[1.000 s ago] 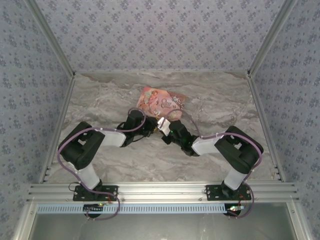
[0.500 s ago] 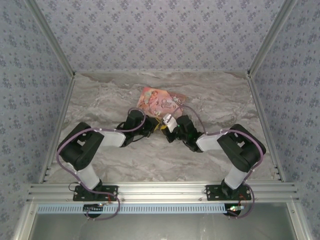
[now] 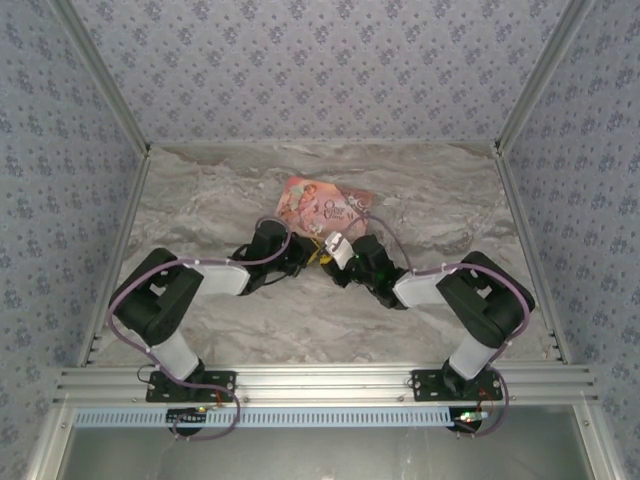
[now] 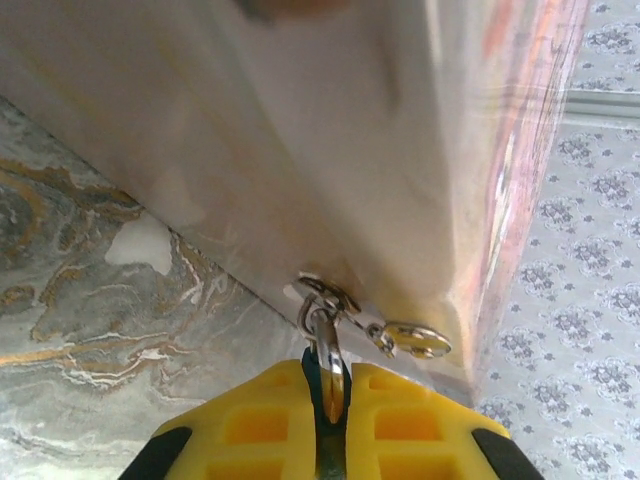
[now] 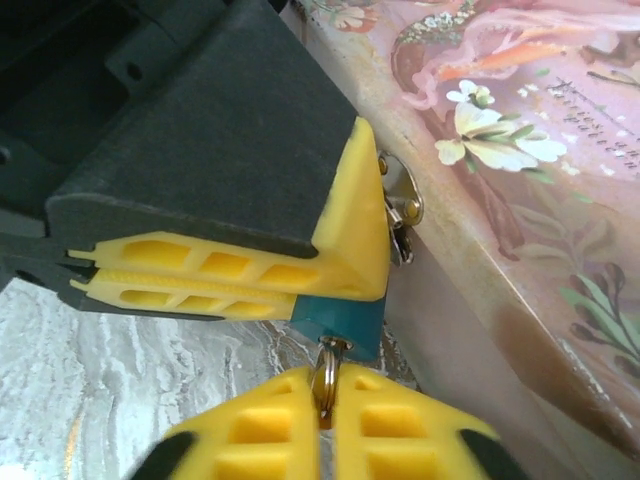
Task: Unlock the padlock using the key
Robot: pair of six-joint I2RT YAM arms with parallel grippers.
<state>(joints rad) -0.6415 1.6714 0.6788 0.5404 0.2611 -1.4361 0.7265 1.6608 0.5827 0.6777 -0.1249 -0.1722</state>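
Left gripper (image 4: 326, 378) clamps padlock (image 5: 341, 322) at pink box's (image 5: 520, 150) near edge. Left wrist view: shackle (image 4: 318, 325) through hasp (image 4: 405, 340). Right wrist view: teal body, key (image 5: 324, 375) beneath, between right gripper's (image 5: 327, 395) narrow jaws; grip unclear.

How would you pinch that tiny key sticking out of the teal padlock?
Pinch the ringed head of the key, all that sticks out of the teal padlock. Approach end-on from the padlock's free end, away from the pink box, in line with the key, as the right pincer does; the left pincer covers the padlock's sides.
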